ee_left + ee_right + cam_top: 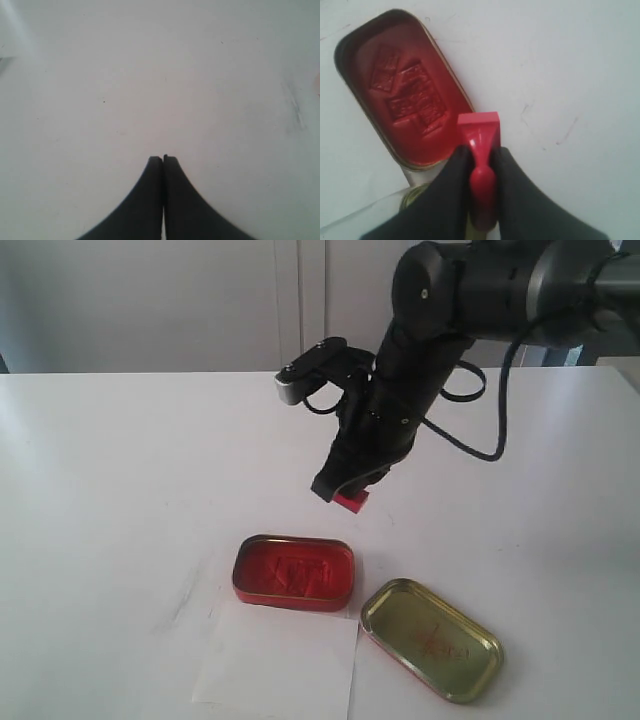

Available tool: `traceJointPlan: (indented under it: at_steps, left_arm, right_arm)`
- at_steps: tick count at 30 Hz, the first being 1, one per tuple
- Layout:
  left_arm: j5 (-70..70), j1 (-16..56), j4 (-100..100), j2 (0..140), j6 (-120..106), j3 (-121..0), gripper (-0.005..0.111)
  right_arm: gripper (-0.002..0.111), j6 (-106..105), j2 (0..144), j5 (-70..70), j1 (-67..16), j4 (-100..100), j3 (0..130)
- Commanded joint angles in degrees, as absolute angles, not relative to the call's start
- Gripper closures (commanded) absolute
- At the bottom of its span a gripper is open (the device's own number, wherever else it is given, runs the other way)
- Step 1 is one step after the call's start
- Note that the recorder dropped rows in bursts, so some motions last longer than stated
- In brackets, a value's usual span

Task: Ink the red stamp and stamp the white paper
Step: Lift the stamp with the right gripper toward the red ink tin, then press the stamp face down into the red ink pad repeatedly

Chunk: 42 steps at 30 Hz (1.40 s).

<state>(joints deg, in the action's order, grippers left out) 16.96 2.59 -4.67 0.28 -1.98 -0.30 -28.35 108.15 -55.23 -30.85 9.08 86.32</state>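
Observation:
My right gripper [345, 490] [481, 155] is shut on the red stamp [351, 501] [479, 129], holding it by its handle in the air just behind the open red ink tin [294, 572] [405, 95]. The stamp's square base points down toward the table. Several square dents mark the ink pad. The white paper [280, 660] lies in front of the tin at the table's near edge; only a corner of the white paper [355, 212] shows in the right wrist view. My left gripper [163, 159] is shut and empty over bare table, and is out of the exterior view.
The gold tin lid [431, 638] lies open side up to the right of the paper, with red smears inside. The white table [120, 490] carries faint scuff marks left of the ink tin. The right arm's black cable loops behind the gripper.

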Motion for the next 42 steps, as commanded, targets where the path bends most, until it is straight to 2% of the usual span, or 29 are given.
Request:
traceJointPlan:
  at_steps: [1,22,42]
  left_arm:
    - [16.7,2.5,-4.9,0.0,-1.9,0.0,0.107]
    - [16.7,2.5,-4.9,0.0,-1.9,0.0,0.107]
    - [16.7,2.5,-4.9,0.0,-1.9,0.0,0.107]
  right_arm:
    - [0.108,-28.0,110.6,-56.0,-33.2,9.4,89.6]
    - [0.108,-21.2,121.6,-62.8,-39.9,9.1,99.5]
    - [0.108,-4.6,123.8,-62.0,-41.1,7.3,99.5]
